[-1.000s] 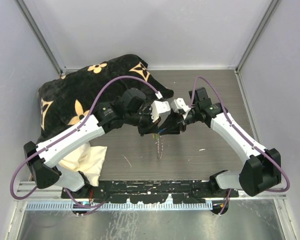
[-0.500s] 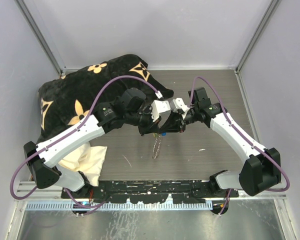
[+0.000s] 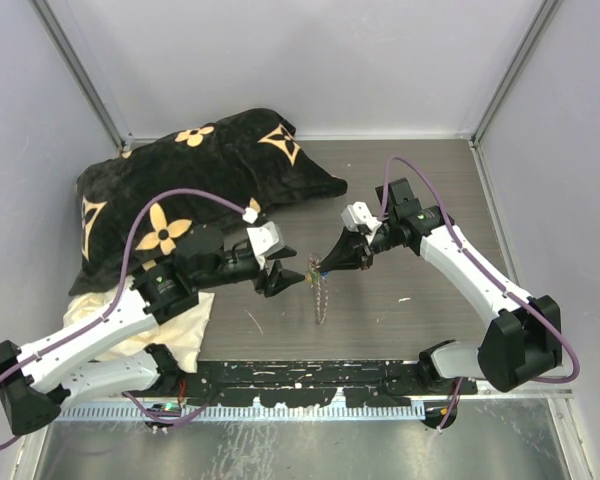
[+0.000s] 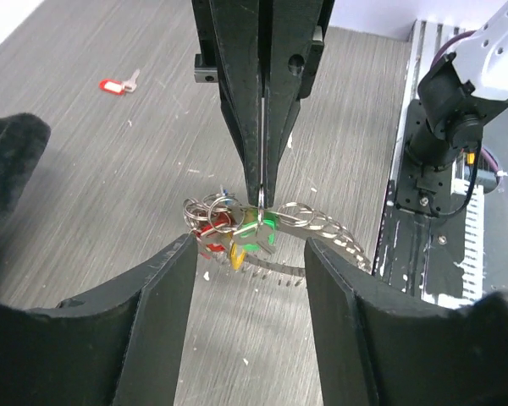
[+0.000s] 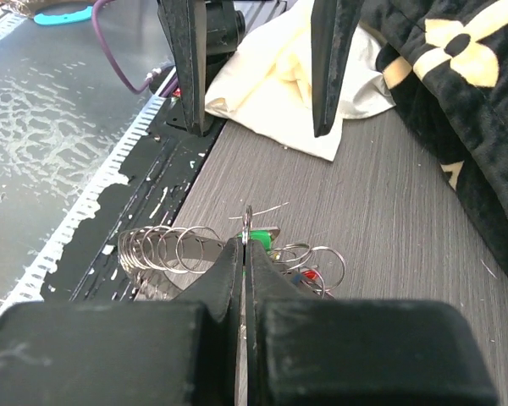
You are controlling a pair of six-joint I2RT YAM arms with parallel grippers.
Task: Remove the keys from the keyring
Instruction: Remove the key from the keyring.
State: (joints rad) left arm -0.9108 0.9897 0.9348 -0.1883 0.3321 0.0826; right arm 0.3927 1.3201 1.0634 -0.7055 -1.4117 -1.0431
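Note:
My right gripper [image 3: 325, 263] is shut on a thin metal ring of the keyring [image 3: 321, 296], holding it well above the table. The springy coil [image 5: 161, 249] hangs toward the near edge. The keys [image 4: 234, 233], with green, red and yellow heads, bunch right under the right fingertips [image 4: 261, 182]. A green key [image 5: 263, 240] sits beside the gripped ring. My left gripper [image 3: 281, 279] stands open a short way left of the bunch, touching nothing; its fingers [image 4: 165, 296] frame the keys from a distance. One red-headed key [image 4: 118, 85] lies loose on the table farther off.
A black cushion with tan flowers [image 3: 195, 175] fills the far left of the table. A cream cloth [image 3: 175, 320] lies at the near left, beside the left arm. The black base rail [image 3: 310, 378] runs along the near edge.
The left gripper has opened, let go of the bunch and drawn back a little to the left. The right gripper has shut on the ring and holds the keyring alone.

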